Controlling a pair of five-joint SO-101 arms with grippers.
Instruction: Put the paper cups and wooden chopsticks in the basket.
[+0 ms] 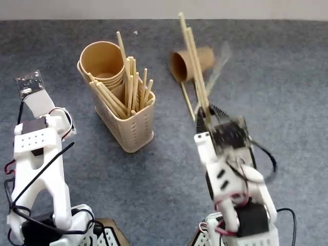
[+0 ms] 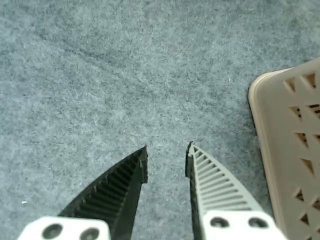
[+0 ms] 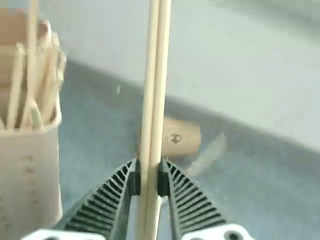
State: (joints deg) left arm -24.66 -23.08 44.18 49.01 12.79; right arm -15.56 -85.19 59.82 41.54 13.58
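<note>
A beige perforated basket stands at centre left with stacked paper cups and several wooden chopsticks in it. One paper cup lies on its side on the carpet further back. My right gripper is shut on a pair of chopsticks that stand up from it, to the right of the basket. In the right wrist view the held chopsticks run up between the fingers, with the lying cup behind and the basket beside. More chopsticks lie by the cup. My left gripper hangs open over bare carpet beside the basket.
Grey carpet covers the whole table, with free room to the right and in front of the basket. A pale wall edge runs along the far side. Cables hang off both arm bases near the front.
</note>
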